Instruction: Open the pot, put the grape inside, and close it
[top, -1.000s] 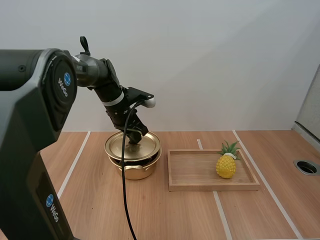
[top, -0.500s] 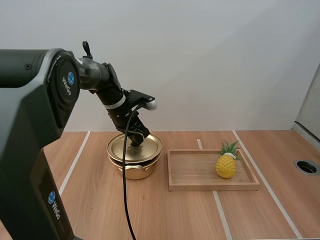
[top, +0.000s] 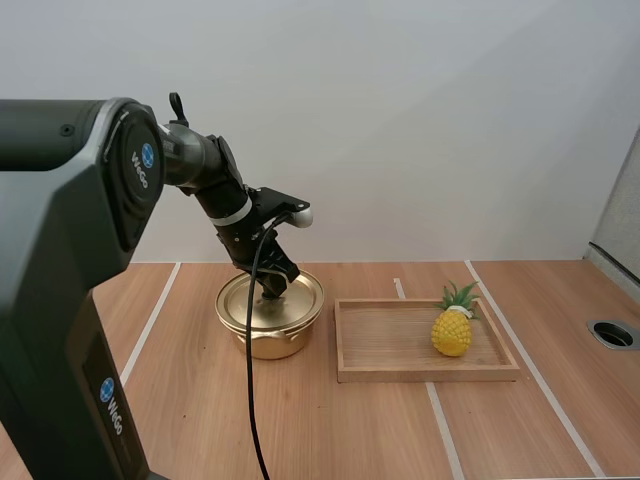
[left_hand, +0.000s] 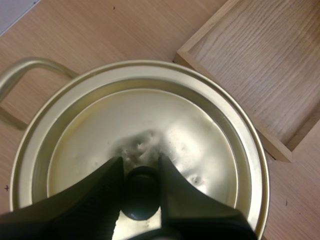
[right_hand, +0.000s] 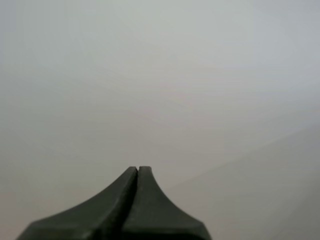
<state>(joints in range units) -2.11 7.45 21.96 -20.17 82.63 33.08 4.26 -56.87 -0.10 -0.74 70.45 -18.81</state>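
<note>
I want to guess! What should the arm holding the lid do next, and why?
Probably open the left gripper and let go: it pinches the knob, and the lid has settled flat on the pot since a second ago.

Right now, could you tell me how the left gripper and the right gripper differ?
The left gripper pinches the lid knob; the right gripper holds nothing. The left gripper's fingers stand apart around the knob; the right gripper's lie together as one wedge. Both have two black fingers.
</note>
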